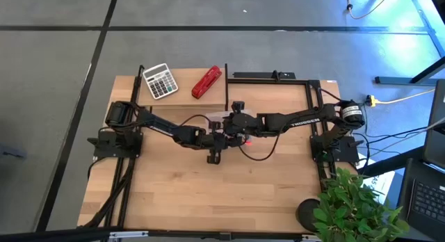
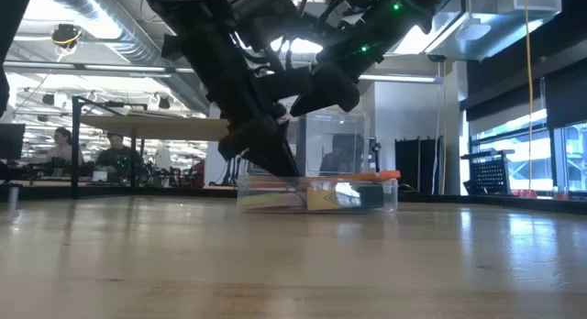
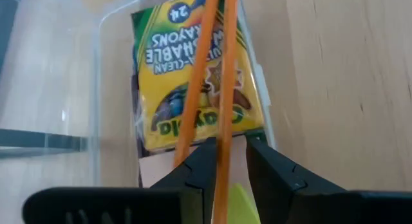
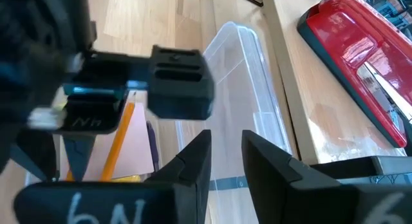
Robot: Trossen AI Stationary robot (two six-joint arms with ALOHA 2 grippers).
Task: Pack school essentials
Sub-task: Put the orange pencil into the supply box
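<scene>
A clear plastic box [image 3: 96, 89] stands mid-table [image 2: 316, 195]. Inside lie the yellow-green crayon box [image 3: 193, 69], a pink pad [image 3: 154, 174] and an orange pencil [image 3: 190, 114]. A second orange pencil [image 3: 224, 114] runs lengthwise between my left gripper's [image 3: 232, 150] open fingers, level with the box's top [image 2: 371, 175]. A yellow-green scrap [image 3: 243, 201] shows below. My left gripper [image 1: 221, 138] slants down at the box's end. My right gripper [image 4: 226, 147], slightly open, hovers above the box's far side [image 1: 233, 124], holding nothing. Scissors and pen are out of view. My left gripper has the orange pencil's near part [image 3: 223, 169] lying along its fingers, close to one finger [image 3: 203, 166], with a gap showing toward the other. Whether the finger touches the pencil, I cannot tell. The pencil stretches forward over the crayon box.
A grey-white calculator [image 1: 160, 81] and a red stapler [image 1: 206, 82] sit on a raised wooden strip at the far edge. A potted plant [image 1: 354, 207] stands at the near right corner. Bare wood lies toward the near edge.
</scene>
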